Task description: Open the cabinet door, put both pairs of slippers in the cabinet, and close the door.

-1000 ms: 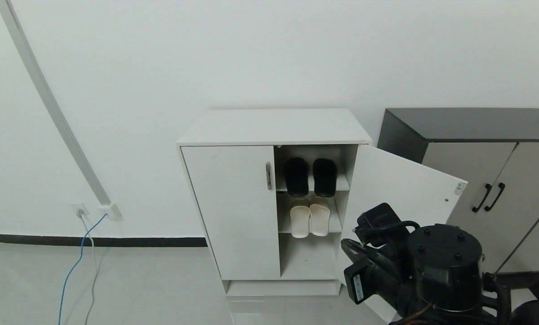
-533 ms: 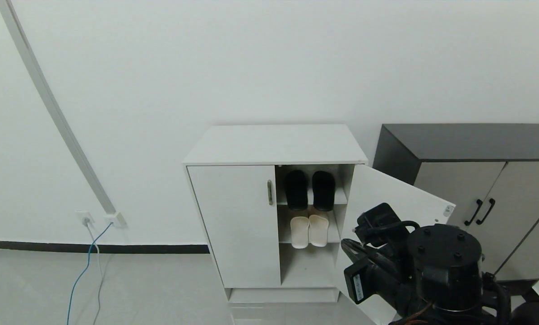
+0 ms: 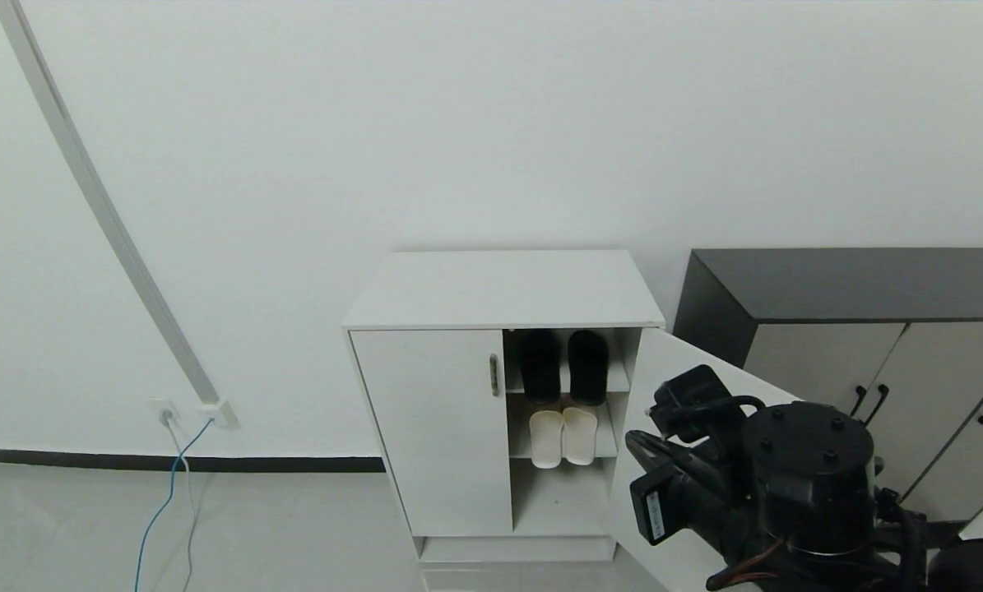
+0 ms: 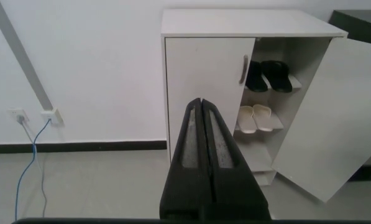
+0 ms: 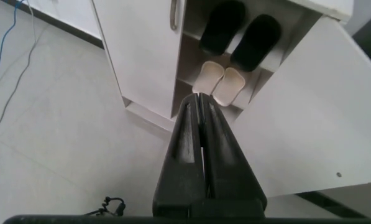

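Head view: the white wooden cabinet (image 3: 503, 288) holds the black slippers (image 3: 563, 366) on its top shelf, with the cream slippers (image 3: 563, 436) below. Its white right door (image 3: 654, 358) stands open, so only closing remains. The whole picture has shifted since earlier, so the camera moved.
Left wrist view: the left gripper (image 4: 201, 106) is closed and empty.
Right wrist view: the right gripper (image 5: 197, 99) is likewise closed and empty; I judge it should push that door.

The cabinet (image 3: 503, 288) is stood on the tiled floor (image 3: 294, 526), against the wall. On its upper shelf (image 3: 619, 383) the black slippers (image 3: 588, 366) are laid side by side; on the middle shelf (image 3: 609, 449) the white slippers (image 3: 579, 434) are set likewise. Two cables (image 3: 162, 508) are trailed across the floor.
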You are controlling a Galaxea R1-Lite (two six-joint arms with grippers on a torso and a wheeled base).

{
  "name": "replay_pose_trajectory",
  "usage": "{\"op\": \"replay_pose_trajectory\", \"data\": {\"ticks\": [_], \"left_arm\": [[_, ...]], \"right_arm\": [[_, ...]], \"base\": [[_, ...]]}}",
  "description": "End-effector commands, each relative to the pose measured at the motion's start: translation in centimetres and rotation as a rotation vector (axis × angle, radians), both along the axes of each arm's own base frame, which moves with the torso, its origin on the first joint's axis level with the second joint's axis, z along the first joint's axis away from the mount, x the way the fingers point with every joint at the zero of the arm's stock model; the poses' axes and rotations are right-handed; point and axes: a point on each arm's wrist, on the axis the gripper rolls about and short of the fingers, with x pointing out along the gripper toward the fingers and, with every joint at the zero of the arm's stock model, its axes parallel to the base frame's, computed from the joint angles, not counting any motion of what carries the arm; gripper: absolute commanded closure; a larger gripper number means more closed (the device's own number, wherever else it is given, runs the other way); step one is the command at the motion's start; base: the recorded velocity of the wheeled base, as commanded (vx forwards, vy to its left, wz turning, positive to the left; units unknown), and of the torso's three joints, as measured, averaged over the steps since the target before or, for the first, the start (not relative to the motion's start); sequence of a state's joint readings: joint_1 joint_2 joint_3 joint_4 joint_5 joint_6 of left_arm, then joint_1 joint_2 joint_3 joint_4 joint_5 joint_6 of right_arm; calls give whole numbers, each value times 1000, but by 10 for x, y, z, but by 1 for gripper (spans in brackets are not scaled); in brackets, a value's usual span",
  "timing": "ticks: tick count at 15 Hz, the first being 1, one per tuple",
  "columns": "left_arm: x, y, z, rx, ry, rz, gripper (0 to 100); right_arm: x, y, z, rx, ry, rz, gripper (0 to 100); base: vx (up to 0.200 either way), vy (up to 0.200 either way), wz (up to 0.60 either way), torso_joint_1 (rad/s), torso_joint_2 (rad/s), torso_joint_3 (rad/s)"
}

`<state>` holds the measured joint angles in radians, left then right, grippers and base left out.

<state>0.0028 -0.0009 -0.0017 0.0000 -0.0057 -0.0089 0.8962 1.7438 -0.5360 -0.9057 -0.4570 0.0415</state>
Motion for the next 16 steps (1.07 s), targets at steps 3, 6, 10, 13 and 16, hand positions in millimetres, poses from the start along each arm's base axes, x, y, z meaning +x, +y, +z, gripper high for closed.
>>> {"op": "replay_pose_trajectory", "data": {"ticks": [3,6,10,13,16], "left_arm": [[0,0,0,0,1,0,100],[0,0,0,0,1,0,100],[0,0,0,0,3,0,100],[0,0,0,0,1,0,100],[0,0,0,0,1,0,100]], "right_arm": [[9,-5,-3,3,-1,-30,100],[11,-6,-5,-2,3,-39,100],[12,-6,-7,-10,8,-42,100],[14,-6,-8,-15,8,-46,100],[22,-9,-12,-22,14,-74,100]], "base": [[0,0,0,175,-365,-198],[0,0,0,170,-359,-188],[0,0,-600,111,-229,-121],[0,0,-400,8,-16,-10],[0,0,0,0,0,0]]}}
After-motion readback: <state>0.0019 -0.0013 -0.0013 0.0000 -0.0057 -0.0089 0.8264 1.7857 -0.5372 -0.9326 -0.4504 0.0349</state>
